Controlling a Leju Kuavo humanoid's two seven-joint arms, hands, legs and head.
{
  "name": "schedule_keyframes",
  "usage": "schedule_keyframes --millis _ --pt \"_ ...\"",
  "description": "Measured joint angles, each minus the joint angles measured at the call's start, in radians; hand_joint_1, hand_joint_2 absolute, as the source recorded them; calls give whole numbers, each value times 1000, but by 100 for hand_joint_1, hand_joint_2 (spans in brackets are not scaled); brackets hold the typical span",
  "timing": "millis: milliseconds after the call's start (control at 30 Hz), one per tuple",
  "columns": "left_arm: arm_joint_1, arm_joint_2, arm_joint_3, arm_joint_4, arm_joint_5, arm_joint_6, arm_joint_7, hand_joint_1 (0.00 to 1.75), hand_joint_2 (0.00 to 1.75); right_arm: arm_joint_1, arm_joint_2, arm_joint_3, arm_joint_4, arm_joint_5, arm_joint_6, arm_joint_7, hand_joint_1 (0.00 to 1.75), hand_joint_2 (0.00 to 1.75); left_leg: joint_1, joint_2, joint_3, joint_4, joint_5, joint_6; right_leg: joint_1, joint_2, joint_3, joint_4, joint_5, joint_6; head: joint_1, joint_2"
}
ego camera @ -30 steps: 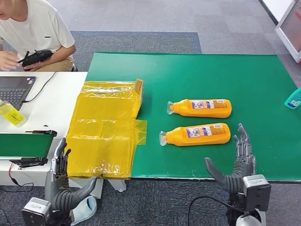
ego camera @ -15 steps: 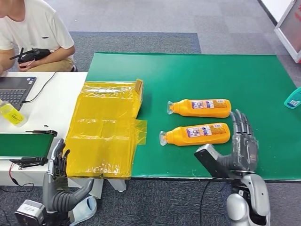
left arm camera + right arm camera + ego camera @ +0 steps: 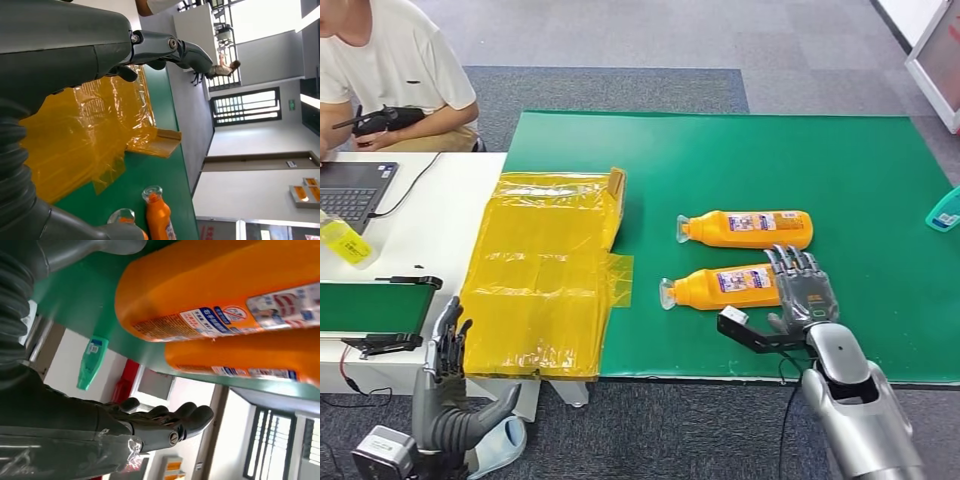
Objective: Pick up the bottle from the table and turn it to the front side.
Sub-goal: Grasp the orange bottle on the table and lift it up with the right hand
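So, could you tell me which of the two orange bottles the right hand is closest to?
The nearer orange bottle, closest to the table's front edge: the right hand is spread over its base end. The farther orange bottle lies apart, beyond it.

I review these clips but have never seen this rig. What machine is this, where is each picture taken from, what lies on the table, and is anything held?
It is a humanoid robot with two silver arms ending in many-fingered hands. One picture looks down from its head; the other two come from cameras at its wrists, so they appear turned. On the green table lie two orange bottles, the near bottle and the far bottle, beside a box wrapped in yellow plastic. The right hand is spread over the near bottle's base end, not gripping it. The left hand hangs open below the table edge, holding nothing.
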Motion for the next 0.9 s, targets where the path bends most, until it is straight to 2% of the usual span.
schedule_keyframes --millis 167,300,500,700,900 --pt "-1 0 7 6 1 -3 -9 0 175 -136 -57 88 131 34 34 19 0 175 -1 0 0 0 1 1 -1 0 0 0 1 1 0 0" --pt "-1 -1 12 8 4 -6 -12 0 175 -209 -67 162 215 70 50 37 0 175 -1 0 1 0 1 0 -1 0 0 0 1 1 0 0" --pt "-2 -2 15 14 1 -16 -12 0 175 -279 -67 237 348 66 55 21 0 175 -1 0 0 0 1 0 -1 0 0 0 1 1 0 0" --pt "-3 -2 18 23 1 -32 -17 0 175 -349 -65 295 483 -23 91 -47 0 175 -1 0 0 0 1 0 -1 0 0 0 1 1 0 0" --pt "-4 -2 25 30 5 -48 -27 0 175 -401 -69 343 555 -162 145 -94 0 175 -1 0 1 0 1 0 -1 0 0 0 1 1 0 0"
